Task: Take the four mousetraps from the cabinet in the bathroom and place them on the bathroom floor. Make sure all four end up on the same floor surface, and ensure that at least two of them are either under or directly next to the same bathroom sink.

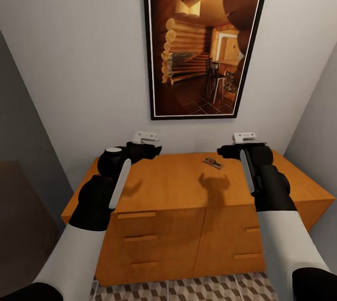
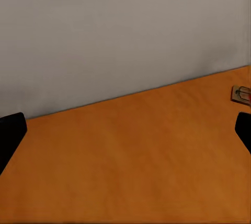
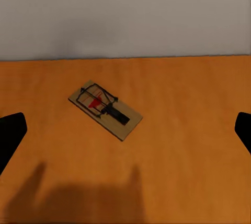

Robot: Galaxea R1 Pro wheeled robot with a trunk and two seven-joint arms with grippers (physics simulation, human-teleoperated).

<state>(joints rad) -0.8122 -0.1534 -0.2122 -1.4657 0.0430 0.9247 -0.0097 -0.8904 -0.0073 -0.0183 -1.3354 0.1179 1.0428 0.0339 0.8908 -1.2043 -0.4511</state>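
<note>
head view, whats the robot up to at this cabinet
The robot stands facing the orange-brown cabinet, both arms held out over its top. One mousetrap lies flat on the cabinet top near the back wall, untouched. The right gripper hovers close to it with its jaws open and nothing in them; the left gripper is also open and empty, farther off to the side. A strip of the patterned bathroom floor shows below the cabinet.

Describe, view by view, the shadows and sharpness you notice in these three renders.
Head view: a forked gripper shadow falls on the cabinet top near the mousetrap; the picture looks slightly soft. Right wrist view: the mousetrap is sharp, with a two-pronged shadow nearby on the wood. Left wrist view: evenly lit wood, the mousetrap cut off at the frame's edge.
</note>
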